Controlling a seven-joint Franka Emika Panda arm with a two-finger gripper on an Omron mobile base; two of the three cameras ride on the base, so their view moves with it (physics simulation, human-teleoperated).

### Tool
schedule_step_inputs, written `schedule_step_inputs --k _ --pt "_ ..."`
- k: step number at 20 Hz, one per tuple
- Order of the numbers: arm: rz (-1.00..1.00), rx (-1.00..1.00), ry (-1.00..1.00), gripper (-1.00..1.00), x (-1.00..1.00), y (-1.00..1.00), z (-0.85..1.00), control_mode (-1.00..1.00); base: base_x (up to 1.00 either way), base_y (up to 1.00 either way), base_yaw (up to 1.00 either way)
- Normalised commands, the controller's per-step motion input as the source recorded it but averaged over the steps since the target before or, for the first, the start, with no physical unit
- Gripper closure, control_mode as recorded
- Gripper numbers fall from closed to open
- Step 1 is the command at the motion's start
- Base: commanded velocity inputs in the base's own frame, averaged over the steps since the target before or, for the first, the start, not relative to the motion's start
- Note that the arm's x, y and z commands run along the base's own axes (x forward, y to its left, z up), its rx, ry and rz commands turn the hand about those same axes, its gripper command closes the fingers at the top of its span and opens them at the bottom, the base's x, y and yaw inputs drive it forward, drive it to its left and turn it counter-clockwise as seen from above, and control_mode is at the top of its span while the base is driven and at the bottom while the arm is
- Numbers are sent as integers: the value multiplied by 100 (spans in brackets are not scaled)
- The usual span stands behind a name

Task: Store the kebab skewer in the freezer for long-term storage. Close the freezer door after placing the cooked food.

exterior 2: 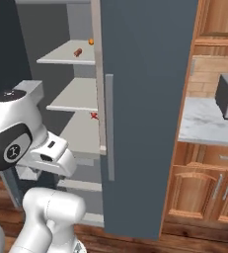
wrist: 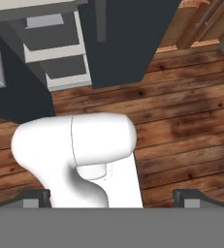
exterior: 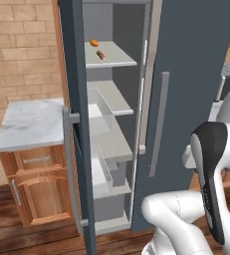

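Small round orange ball-like food (exterior: 93,43), on the uppermost pale shelf, toward the back

Marble-topped counter, white with grey veining (exterior: 27,122), left of the tall appliance; wooden base cabinet with one drawer and a panelled door (exterior: 39,187) beneath it

Tan brick wall (exterior: 17,55) rising behind that counter

Second marble counter (exterior 2: 204,123) on the right side, carrying a dark grey boxy appliance (exterior 2: 227,95); wooden lower cabinets with slim silver handles (exterior 2: 204,192) below, wooden upper cabinet (exterior 2: 219,22) above

Dark brown wooden plank floor (wrist: 181,121), knots and grain visible, running under the cabinets
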Motion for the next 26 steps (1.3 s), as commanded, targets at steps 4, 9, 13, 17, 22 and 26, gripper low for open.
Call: schedule_step_inputs --k 4,9,13,17,22,26 --pt "0 0 0 -100 0 0 0 100 -39 29 -4" --pt "0 0 0 -100 0 0 0 100 -37 32 0" --pt "0 0 0 -100 0 0 0 100 -37 33 0" --pt "0 0 0 -100 0 0 0 100 -39 28 0" --pt "0 0 0 -100 0 0 0 100 -24 34 1" --pt "0 0 0 -100 0 0 0 100 0 39 0"
